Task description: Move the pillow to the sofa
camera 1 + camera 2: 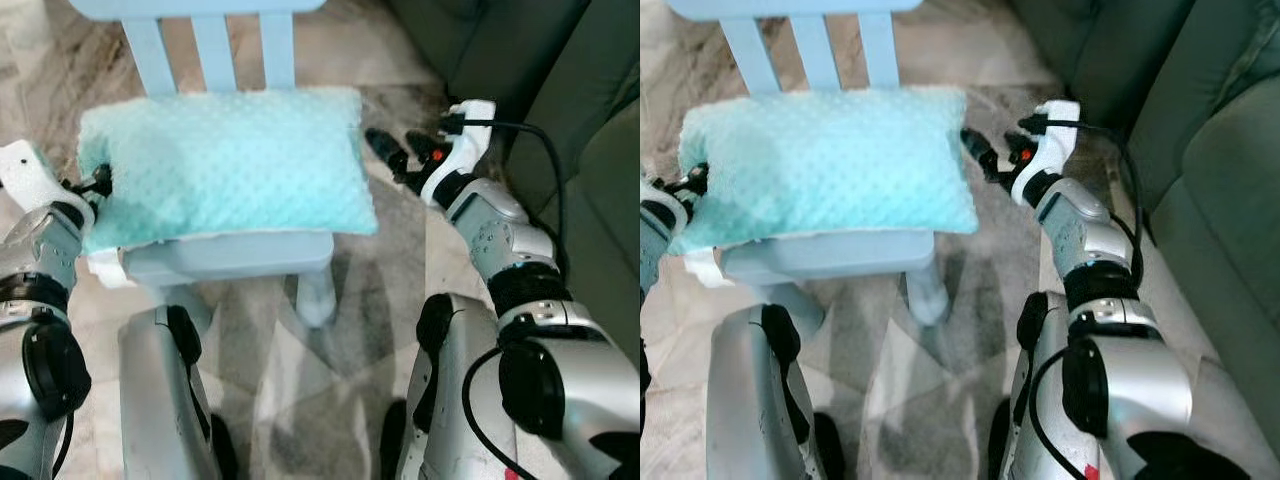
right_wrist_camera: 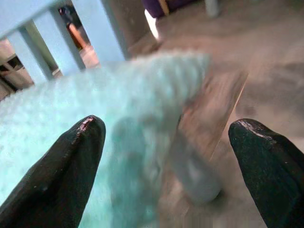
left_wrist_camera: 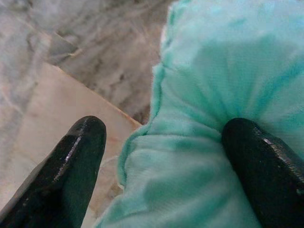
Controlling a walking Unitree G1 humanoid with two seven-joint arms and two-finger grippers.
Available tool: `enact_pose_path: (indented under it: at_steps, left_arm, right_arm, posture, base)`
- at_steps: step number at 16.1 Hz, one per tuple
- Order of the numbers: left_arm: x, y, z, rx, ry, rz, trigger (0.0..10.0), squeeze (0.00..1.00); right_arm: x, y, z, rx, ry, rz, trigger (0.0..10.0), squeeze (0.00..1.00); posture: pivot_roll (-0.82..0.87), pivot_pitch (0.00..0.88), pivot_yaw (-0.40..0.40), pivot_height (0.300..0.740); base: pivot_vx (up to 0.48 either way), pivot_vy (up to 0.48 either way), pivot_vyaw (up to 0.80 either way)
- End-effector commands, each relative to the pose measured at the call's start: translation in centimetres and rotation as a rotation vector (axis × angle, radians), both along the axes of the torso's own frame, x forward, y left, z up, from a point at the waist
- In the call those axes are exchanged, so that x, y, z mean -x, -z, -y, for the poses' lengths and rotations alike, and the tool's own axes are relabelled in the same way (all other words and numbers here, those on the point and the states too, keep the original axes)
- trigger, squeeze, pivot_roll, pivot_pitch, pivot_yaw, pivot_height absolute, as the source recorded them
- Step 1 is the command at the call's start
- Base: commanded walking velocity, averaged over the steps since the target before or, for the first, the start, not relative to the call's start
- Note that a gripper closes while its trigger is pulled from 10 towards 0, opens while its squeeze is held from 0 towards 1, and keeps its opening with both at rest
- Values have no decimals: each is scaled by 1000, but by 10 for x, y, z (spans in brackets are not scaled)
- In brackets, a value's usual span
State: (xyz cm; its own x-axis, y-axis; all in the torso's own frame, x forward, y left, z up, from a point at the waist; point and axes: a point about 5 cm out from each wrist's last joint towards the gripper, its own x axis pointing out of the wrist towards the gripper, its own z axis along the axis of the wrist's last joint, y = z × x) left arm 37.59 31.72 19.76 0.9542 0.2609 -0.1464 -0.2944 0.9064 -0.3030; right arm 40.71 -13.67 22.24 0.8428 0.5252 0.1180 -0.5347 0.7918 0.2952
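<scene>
Mint-green plush pillow (image 1: 225,160) lies across the seat of a pale blue chair (image 1: 225,255), overhanging both ends. Left gripper (image 3: 164,156) spread wide around the pillow's corner, one finger denting the fabric, not clamped. Right gripper (image 1: 400,152) open, just beside the opposite edge, empty. Dark sofa (image 1: 1200,120) stands right. Risk: one-sided pinch lets soft fabric slip or drag off the chair. No containers.

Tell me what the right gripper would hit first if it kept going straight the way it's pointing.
Most likely the pillow. The right gripper is open beside the pillow's near end, fingers aimed at it. Depth is unclear, so the chair seat edge below could come first.
</scene>
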Motion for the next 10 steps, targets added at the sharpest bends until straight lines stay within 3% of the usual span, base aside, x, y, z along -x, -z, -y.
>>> enact_pose_path:
  at_steps: [1, 7, 10]
  left_arm:
    - [-1, 2, 3, 22, 25, -24, 10000, 0]
    - [-16, -38, 17, 120, 105, 139, 10000, 0]
    - [-17, -44, 18, 142, 119, 161, 10000, 0]
  right_arm:
    - [-2, -4, -2, -5, -36, -6, 10000, 0]
    - [-6, -17, -7, 22, -94, 19, 10000, 0]
    - [-7, -23, -13, 10, -114, 51, 10000, 0]
  posture:
    - [-52, 337, -10, 320]
    - [-40, 370, -15, 320]
    - [-35, 376, -16, 320]
  base:
    - [0, 0, 0]
    - [0, 0, 0]
    - [0, 0, 0]
